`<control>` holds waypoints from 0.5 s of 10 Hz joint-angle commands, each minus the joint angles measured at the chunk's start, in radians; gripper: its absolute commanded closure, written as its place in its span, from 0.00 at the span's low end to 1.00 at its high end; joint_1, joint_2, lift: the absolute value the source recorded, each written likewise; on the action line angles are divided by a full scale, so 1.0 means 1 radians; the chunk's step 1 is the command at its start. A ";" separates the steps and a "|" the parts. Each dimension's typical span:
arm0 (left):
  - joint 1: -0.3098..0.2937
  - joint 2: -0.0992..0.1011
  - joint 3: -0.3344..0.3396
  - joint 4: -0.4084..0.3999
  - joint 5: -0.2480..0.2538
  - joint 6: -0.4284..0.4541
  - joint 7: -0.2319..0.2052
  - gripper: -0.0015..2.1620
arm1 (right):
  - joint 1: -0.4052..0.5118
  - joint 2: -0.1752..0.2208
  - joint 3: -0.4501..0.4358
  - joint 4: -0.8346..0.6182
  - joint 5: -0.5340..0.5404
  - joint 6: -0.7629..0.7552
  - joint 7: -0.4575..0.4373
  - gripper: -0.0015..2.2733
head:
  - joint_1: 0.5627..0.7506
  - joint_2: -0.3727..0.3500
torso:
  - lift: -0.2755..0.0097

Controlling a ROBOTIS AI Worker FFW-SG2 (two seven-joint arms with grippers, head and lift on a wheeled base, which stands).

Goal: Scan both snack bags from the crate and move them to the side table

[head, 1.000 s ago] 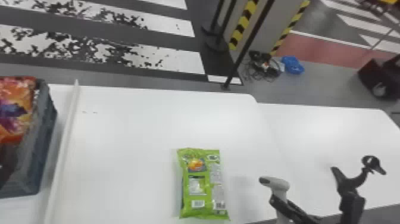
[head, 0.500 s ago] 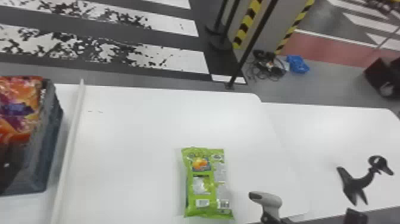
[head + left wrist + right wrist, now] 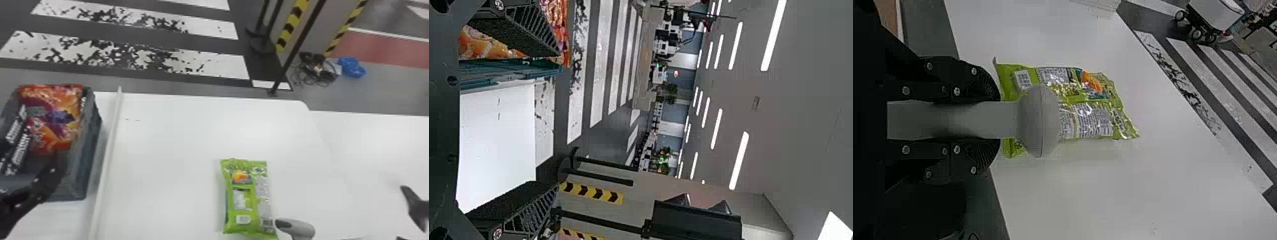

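In the left wrist view, the left gripper (image 3: 554, 120) had its fingers well apart. One finger overlapped the orange snack bag (image 3: 484, 45) inside the crate (image 3: 509, 72), while the other stood out past the crate's wall, on the side of the white table (image 3: 494, 145). The bag seemed off-centre rather than between them, and nothing was gripped. Closing from there would likely have met only air, as the fingers were level and high above the crate.

In the right wrist view, the right gripper (image 3: 990, 120) had its fingers clamped on the handle of the scanner (image 3: 1038, 120). The green snack bag (image 3: 1093, 95) lay beyond those fingertips, partly hidden behind the scanner's head. If the scanner dipped, it could have shoved the bag; with glare or creases over the code, the reading might have failed.

In the head view, the orange snack bag sat in the crate, and the green snack bag lay flat on the table to the crate's right, past a raised strip (image 3: 107, 166). The scanner was farther right from the crate, beside that bag's near end. Whether the code had been read, I could not tell.
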 commanded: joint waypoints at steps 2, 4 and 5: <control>-0.001 0.001 0.000 0.003 0.005 0.000 -0.001 0.04 | 0.003 0.001 0.067 0.009 0.050 -0.053 -0.003 0.99 | 0.70 0.27 | 0.86; -0.001 -0.003 0.002 0.001 0.005 0.000 0.000 0.04 | 0.003 0.001 0.119 0.032 0.087 -0.142 -0.026 0.99 | 0.70 0.31 | 0.86; -0.001 -0.001 0.002 0.001 0.005 0.000 0.000 0.04 | 0.000 0.001 0.136 0.044 0.104 -0.163 -0.035 0.99 | 0.70 0.32 | 0.86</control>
